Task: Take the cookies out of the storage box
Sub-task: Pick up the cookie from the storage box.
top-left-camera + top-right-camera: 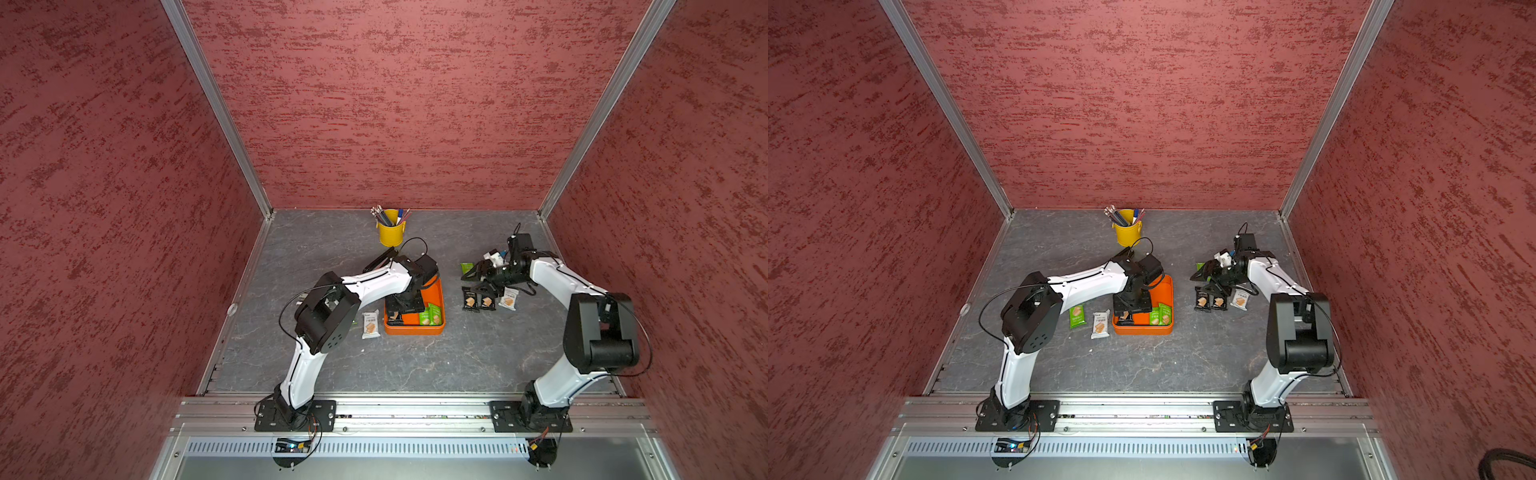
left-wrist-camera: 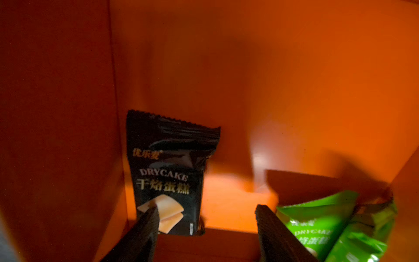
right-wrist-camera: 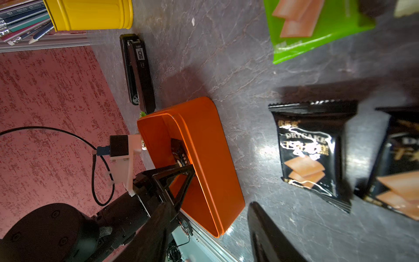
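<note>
The orange storage box (image 1: 437, 297) (image 1: 1168, 291) sits mid-table. My left gripper (image 1: 405, 305) (image 2: 206, 209) reaches down inside it, open. One of its fingertips (image 2: 152, 212) overlaps a black cookie packet (image 2: 167, 172) lying against the box wall. The other finger stands beside two green cookie packets (image 2: 322, 217) (image 1: 430, 316). To the right of the box my right gripper (image 1: 474, 279) (image 3: 208, 204) hangs open and empty over the table. Two black packets (image 1: 470, 299) (image 3: 310, 147), a white one (image 1: 508, 298) and a green one (image 1: 467, 267) lie there. A white packet (image 1: 370, 324) and a green packet (image 1: 1076, 316) lie left of the box.
A yellow pen bucket (image 1: 390, 232) stands at the back behind the box. A black stapler (image 3: 138, 72) lies between the bucket and the box. Red walls close in the table on three sides, and a metal rail runs along the front.
</note>
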Available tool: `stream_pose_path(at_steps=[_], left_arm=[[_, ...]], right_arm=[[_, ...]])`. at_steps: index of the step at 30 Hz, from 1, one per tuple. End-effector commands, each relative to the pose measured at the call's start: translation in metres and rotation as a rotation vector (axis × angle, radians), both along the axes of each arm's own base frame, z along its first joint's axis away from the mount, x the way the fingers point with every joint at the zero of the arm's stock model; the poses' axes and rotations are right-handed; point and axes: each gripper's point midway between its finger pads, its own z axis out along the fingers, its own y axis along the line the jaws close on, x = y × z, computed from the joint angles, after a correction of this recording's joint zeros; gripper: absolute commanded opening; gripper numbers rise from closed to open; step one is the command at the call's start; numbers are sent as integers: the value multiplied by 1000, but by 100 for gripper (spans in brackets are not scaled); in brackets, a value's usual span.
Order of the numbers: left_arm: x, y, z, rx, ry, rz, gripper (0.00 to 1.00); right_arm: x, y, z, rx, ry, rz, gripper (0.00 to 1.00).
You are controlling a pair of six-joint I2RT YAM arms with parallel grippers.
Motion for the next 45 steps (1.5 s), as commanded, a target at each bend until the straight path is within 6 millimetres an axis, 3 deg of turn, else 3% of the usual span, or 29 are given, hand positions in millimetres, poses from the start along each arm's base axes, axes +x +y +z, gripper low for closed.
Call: stream_pose_path(at_steps=[1,6,14,26,38,45], left_arm=[[14,-16,-13,-40,-11,-32,71],[25,-18,-2,-50,-27,-40,71],[29,5,12,-48,-37,-17,72],[29,2,-8,-72,7,-33,71],[26,-1,-20,-74,35,-58,53],[31,-1,-14,-87,23,-64,41]], right_arm=[[3,-6,5,-29,-16,-9,59],[4,-7,7,-33,-17,-23,59],[12,-6,7,-6,-16,-54,59],[14,-7,4,-8,-2,-74,59],[17,-9,3,-16,4,-87,59],[20,-9,5,-21,0,-94,59]])
